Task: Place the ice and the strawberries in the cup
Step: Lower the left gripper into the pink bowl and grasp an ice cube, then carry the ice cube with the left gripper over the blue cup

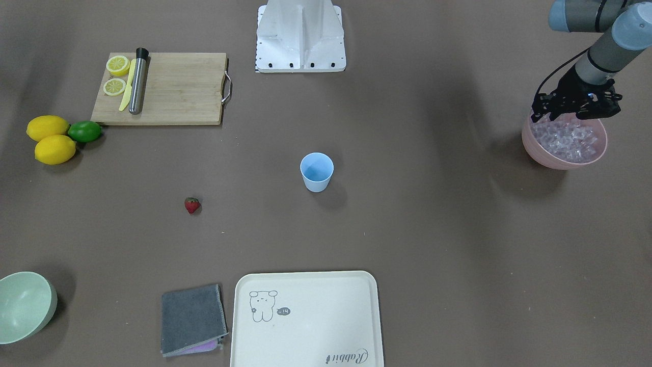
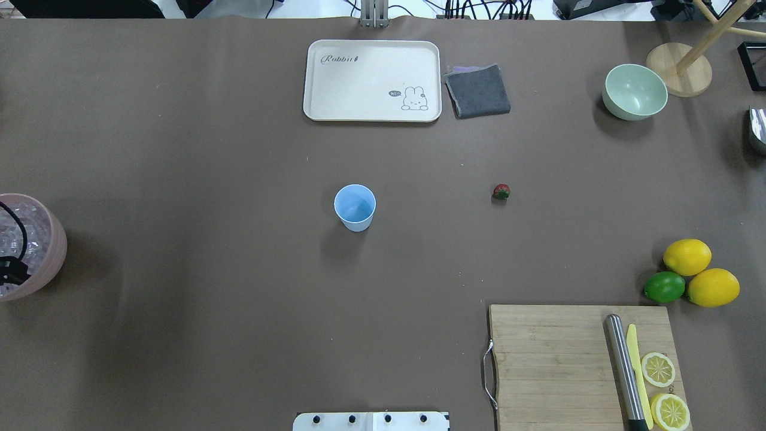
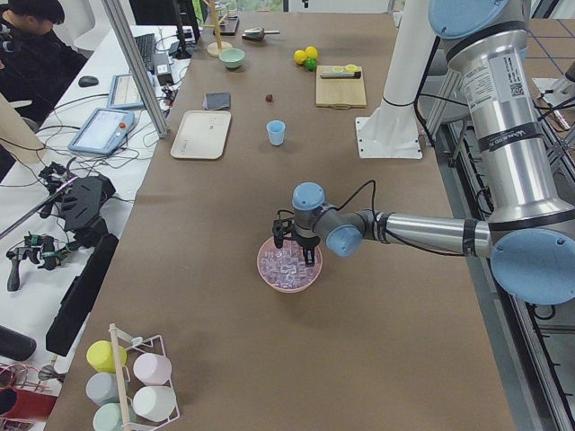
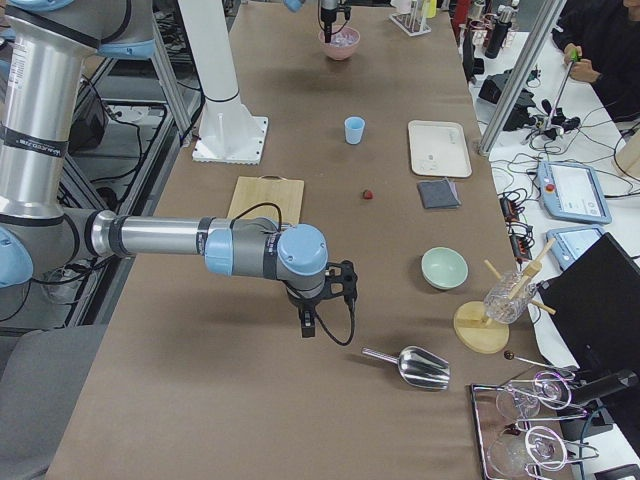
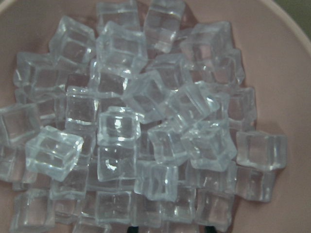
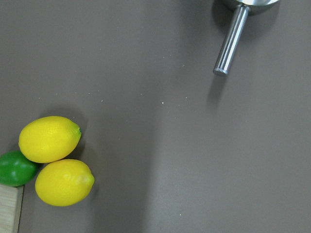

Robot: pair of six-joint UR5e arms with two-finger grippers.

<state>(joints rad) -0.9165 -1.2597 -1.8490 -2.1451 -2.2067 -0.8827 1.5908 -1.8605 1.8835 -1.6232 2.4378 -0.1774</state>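
Note:
The light blue cup (image 1: 317, 173) stands upright and empty near the middle of the table, also in the overhead view (image 2: 355, 208). A single red strawberry (image 1: 192, 205) lies on the table apart from it. Several clear ice cubes (image 5: 146, 121) fill a pink bowl (image 1: 540, 153) at the table's left end. My left gripper (image 1: 573, 114) hangs just over that bowl's rim with its fingers partly closed. My right gripper (image 4: 305, 322) shows only in the exterior right view, low over bare table near the lemons; it is wide open.
A wooden cutting board (image 1: 168, 89) carries two lemon halves, a yellow knife and a metal rod. Two lemons and a lime (image 1: 84, 131) lie beside it. A cream tray (image 1: 305, 316), grey cloth (image 1: 193, 318), pale green bowl (image 1: 23, 306) and metal scoop (image 4: 420, 367) sit along the far side.

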